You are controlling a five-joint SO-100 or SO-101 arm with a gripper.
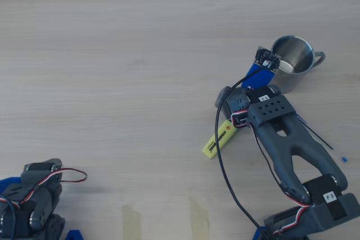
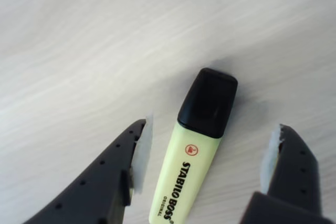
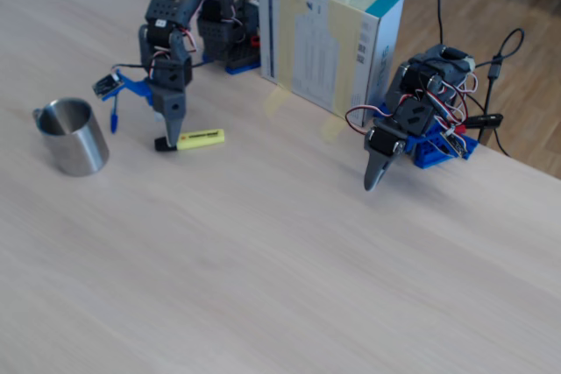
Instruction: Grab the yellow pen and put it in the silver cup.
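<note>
Overhead view: the pen [image 1: 218, 139] lies flat on the table [image 1: 112, 54], its cap end tucked under the arm [image 1: 292, 139] so only the yellow barrel shows. The cup [image 1: 293, 60] stands upright just beyond, partly covered by the wrist's little circuit board [image 1: 266, 58]. The gripper itself is hidden under the arm here. A second arm [image 1: 31, 203] sits cut off at the bottom left corner. Wrist view: the gripper [image 2: 209, 153] is part open, fingers down either side of the pen [image 2: 189, 166], not touching it; black cap clear, barrel end cut off by the frame. Fixed view: the gripper [image 3: 168, 129] points down at the pen's [image 3: 197, 139] cap end, cup [image 3: 74, 137] to the left, apart. A box [image 3: 329, 37] stands behind them.
</note>
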